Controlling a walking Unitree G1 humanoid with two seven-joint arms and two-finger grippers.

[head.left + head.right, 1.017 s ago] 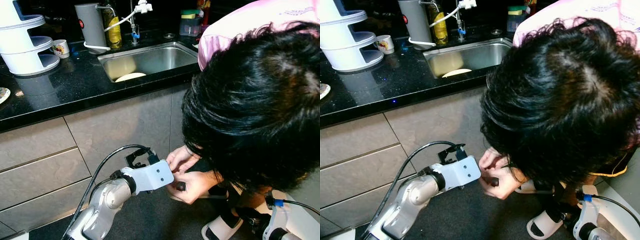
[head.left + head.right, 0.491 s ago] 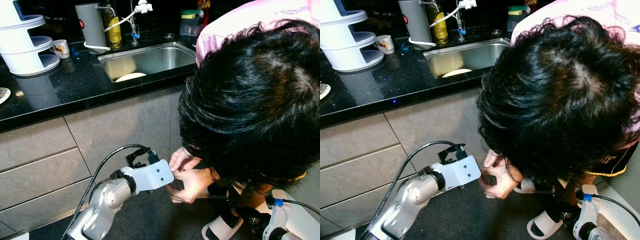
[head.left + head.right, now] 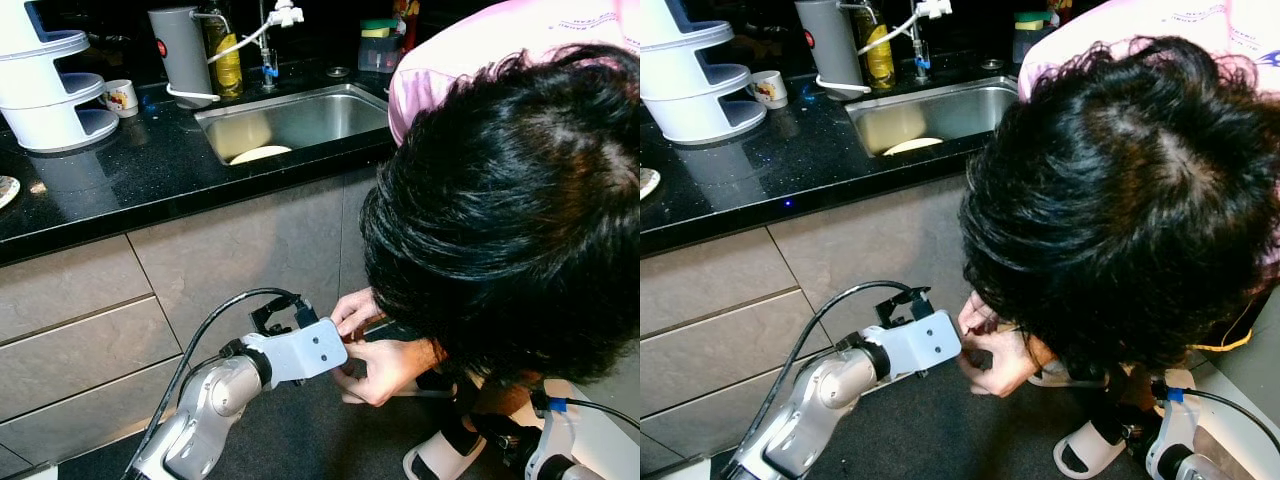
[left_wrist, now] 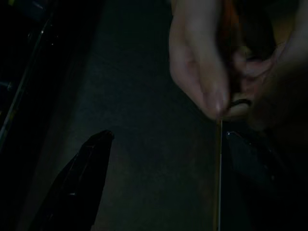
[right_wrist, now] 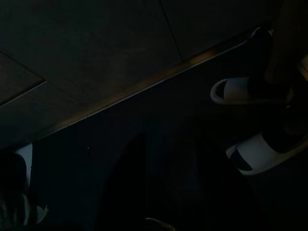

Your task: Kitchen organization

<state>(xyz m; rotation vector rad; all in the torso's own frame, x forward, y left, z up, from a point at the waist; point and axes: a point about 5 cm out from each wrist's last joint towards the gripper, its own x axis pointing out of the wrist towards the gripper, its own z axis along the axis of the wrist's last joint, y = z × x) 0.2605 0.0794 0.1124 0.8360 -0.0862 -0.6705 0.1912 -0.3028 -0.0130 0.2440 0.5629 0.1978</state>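
Left gripper (image 4: 163, 159): fingers spread wide, nothing between them, held low before the grey cabinet fronts (image 3: 230, 250). A person's hands (image 3: 375, 345) work at its tip, pinching a small dark part I cannot identify. Right gripper hangs idle near the floor; fingers too dark to judge.

Far left, counter (image 3: 130, 170): white tiered rack (image 3: 50, 90), mug (image 3: 121, 96). Plate (image 3: 260, 154) lies in the sink (image 3: 300, 115). Judgement: organising not yet begun.

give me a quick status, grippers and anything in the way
Left gripper open, low before the cabinets, a person's hands working at its fingertips. Right arm idle by the floor. Person's head blocks the sink side; plate sits in the sink.
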